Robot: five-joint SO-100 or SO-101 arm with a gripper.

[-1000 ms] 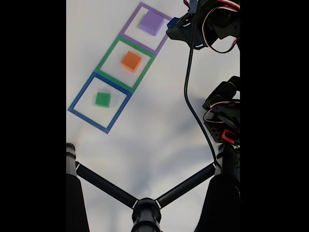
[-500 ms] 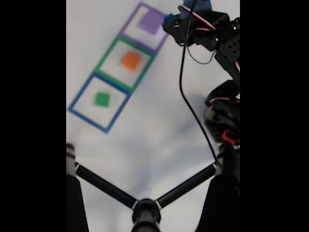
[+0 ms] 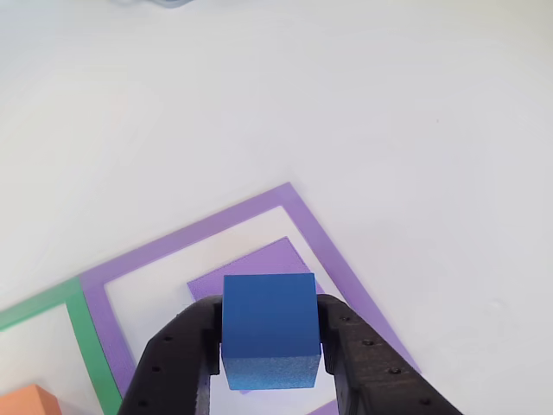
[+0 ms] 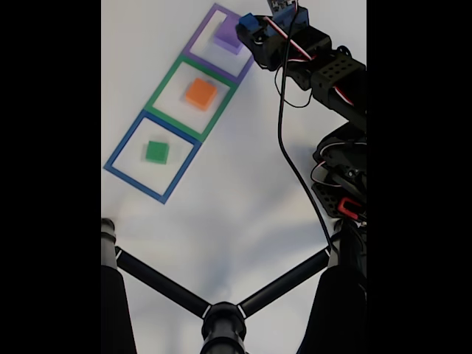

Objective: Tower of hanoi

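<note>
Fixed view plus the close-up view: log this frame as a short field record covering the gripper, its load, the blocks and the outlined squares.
gripper: gripper shut on blue cube, raised over the purple square
purple block: purple block flat inside purple outline, partly under the cube in the close-up
orange block: orange block centred in green outline
green block: green block in blue outline
surface: white table
stacking: cube not yet released

white table (image 4: 243,206), purple (image 4: 223,37), orange (image 4: 200,94), green blocks (image 4: 156,152)
</note>
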